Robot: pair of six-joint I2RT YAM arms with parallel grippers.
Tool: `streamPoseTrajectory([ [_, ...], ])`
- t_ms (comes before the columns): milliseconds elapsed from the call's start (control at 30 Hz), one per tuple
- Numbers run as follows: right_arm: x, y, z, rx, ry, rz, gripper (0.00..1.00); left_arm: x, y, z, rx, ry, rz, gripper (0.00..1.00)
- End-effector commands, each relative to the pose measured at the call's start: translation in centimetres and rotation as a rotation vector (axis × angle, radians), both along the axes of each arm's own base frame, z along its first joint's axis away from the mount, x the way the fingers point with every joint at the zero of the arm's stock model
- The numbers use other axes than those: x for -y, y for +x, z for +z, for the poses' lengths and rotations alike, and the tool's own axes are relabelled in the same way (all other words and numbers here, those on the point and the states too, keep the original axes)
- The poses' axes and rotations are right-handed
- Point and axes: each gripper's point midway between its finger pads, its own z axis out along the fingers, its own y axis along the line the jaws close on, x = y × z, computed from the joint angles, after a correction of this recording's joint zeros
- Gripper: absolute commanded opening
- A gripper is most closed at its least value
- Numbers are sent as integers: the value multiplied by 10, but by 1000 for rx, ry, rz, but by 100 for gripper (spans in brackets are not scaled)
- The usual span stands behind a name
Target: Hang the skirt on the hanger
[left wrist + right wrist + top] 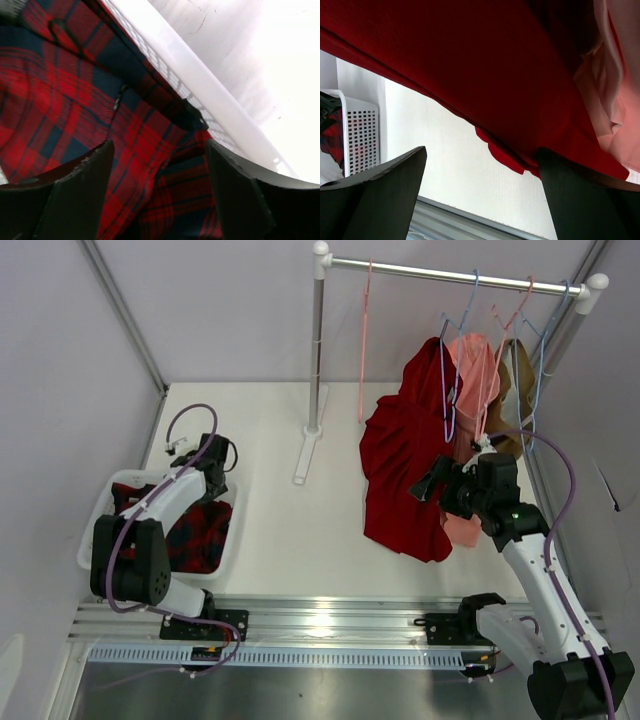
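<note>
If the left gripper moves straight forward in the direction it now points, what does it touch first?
Most likely the soft red-and-black plaid skirt lying in the white perforated plastic basket: it fills the view ahead of the open left gripper. How far is unclear.

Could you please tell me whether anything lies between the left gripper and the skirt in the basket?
Nothing visible does. In the left wrist view the left gripper hangs open right above the skirt, with only plaid fabric showing between its fingers. The basket's white wall runs beside the fabric, not over it.
</note>
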Motion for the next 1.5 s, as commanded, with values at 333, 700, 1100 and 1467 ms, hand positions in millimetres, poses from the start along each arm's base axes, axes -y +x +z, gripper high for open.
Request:
streamPoseTrajectory([
  [333, 7, -7, 27, 80, -9, -28, 99, 4, 10, -34, 10, -111, 57, 10],
  [700, 13, -17, 46, 102, -22, -44, 99, 17, 17, 70, 248, -167, -101, 0],
  [1100, 23, -23, 82, 162, -39, -93, 99, 58, 3, 263, 648, -144, -392, 0],
  [1467, 14, -29, 107, 229, 5, -47, 99, 71, -23, 417, 988, -103, -518, 0],
])
